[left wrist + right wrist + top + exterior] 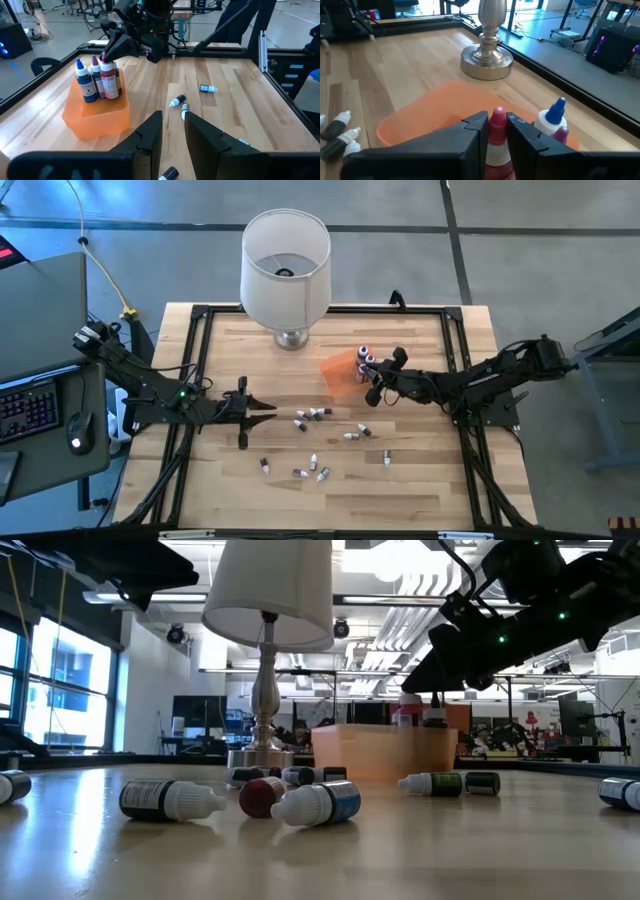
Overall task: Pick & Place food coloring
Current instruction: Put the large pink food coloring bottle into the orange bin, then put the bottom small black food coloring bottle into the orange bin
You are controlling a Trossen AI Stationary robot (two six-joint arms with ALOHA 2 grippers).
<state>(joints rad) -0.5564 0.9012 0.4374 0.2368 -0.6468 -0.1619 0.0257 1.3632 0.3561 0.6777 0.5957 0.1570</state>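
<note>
1. From above, the right gripper [374, 383] reaches over the near end of the orange tray [338, 371], which sits on the table [420, 480] beside the lamp [286, 265]. Four bottles [366, 358] stand together in the tray at its gripper end. The left gripper [262, 408] hovers well above the left half of the table, pointing at a cluster of loose bottles [312, 417]. More lie scattered nearer the front edge [311, 468].

2. At table level, the tray [385, 752] stands behind a row of lying bottles [318, 804], with the right arm [520, 610] coming down over it from the upper right. The lamp's shade [270, 585] and stem rise just left of the tray.

3. On the left wrist view, the left gripper's fingers [150, 135] stand a little apart with nothing between them. Ahead, the tray [97, 116] holds four upright bottles, one blue-capped [85, 82], with the right gripper [117, 45] just above them. Loose bottles [178, 101] lie beyond.

4. On the right wrist view, the right gripper [496, 131] is closed around the red cap of a bottle [496, 135] standing upright in the tray [427, 117]. A blue-capped bottle [552, 117] and a purple cap [561, 134] stand just beside it. The lamp base [487, 59] sits beyond the tray.
</note>
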